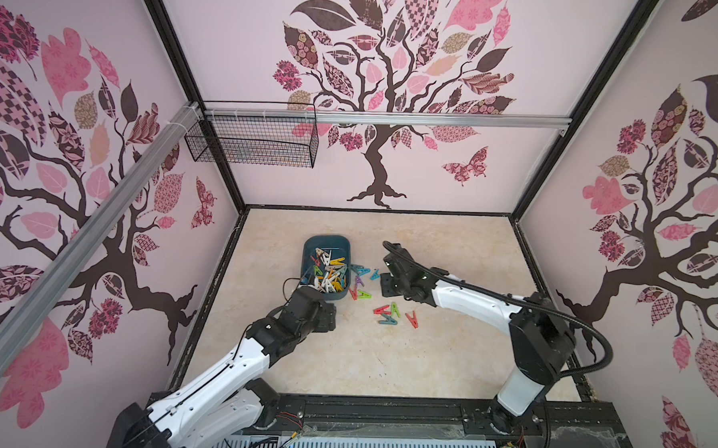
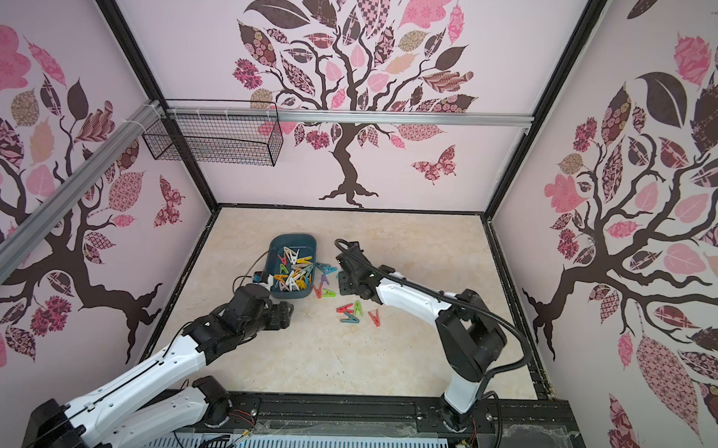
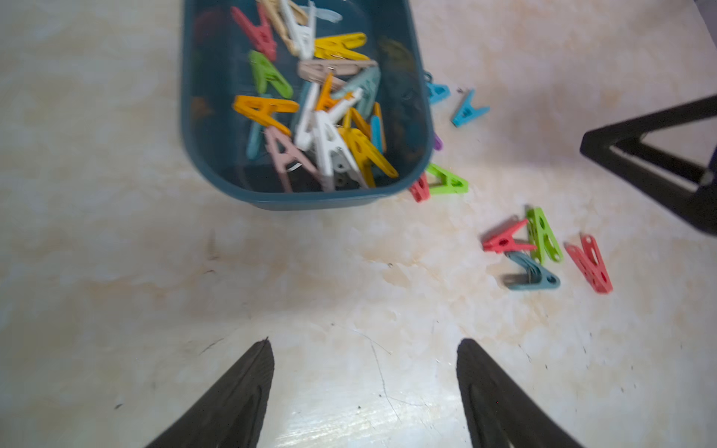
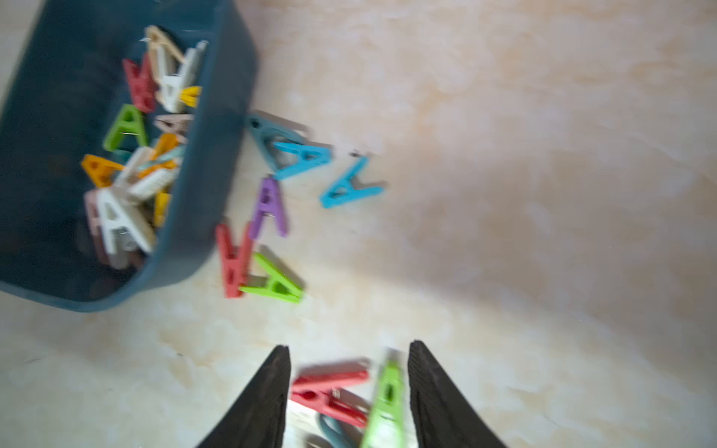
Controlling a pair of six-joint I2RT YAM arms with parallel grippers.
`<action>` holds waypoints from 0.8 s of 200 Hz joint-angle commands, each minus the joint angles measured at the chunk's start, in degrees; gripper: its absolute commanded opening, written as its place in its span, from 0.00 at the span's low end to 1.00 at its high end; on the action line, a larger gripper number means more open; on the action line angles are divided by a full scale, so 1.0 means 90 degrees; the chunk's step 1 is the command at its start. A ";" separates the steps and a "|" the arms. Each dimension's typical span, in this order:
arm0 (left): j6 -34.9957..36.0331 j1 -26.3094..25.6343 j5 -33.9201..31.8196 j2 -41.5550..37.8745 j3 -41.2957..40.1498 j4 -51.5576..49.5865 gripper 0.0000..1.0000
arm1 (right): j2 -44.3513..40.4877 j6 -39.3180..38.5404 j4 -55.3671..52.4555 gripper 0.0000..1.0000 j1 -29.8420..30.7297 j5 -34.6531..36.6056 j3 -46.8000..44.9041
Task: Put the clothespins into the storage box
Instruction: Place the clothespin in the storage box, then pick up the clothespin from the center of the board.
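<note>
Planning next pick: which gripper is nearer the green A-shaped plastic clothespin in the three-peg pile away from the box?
Right. The right gripper hangs over the green clothespin, seen between its fingers; the left gripper is by the dark teal plastic storage box.

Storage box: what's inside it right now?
The storage box holds a heap of mixed-colour clothespins, several stacked on one another. Its far end has clothespins too. Anything under the heap is covered and cannot be seen.
</note>
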 commanded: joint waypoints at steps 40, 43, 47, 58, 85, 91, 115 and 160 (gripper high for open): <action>0.1190 -0.1687 -0.0225 0.1282 0.0314 0.1627 0.81 | -0.0856 0.0190 -0.0358 0.54 -0.0527 0.0160 -0.1365; 0.1190 -0.1694 -0.0153 0.1359 0.0287 0.1706 0.81 | -0.0818 0.0192 -0.0356 0.53 -0.0535 0.0148 -0.1359; 0.1190 -0.1704 -0.0075 0.1450 0.0248 0.1826 0.80 | -0.0777 0.0197 -0.0343 0.51 -0.0531 0.0128 -0.1351; 0.1222 -0.1705 0.0135 0.1702 0.0156 0.2013 0.80 | -0.0657 0.0212 -0.0264 0.46 -0.0535 0.0038 -0.1329; 0.1500 -0.1746 0.0124 0.2153 0.0347 0.1796 0.79 | -0.0397 0.0261 -0.0008 0.37 -0.0527 -0.0204 -0.1289; 0.1554 -0.1744 0.0073 0.2189 0.0393 0.1734 0.79 | -0.0321 0.0261 -0.0005 0.36 -0.0536 -0.0253 -0.1271; 0.1603 -0.1744 -0.0057 0.2151 0.0396 0.1624 0.79 | -0.0014 0.0218 -0.0180 0.35 -0.0530 -0.0501 -0.1076; 0.1412 -0.1754 0.0020 0.1979 0.0306 0.1669 0.79 | 0.0284 0.0219 -0.0142 0.31 -0.0535 -0.0646 -0.1110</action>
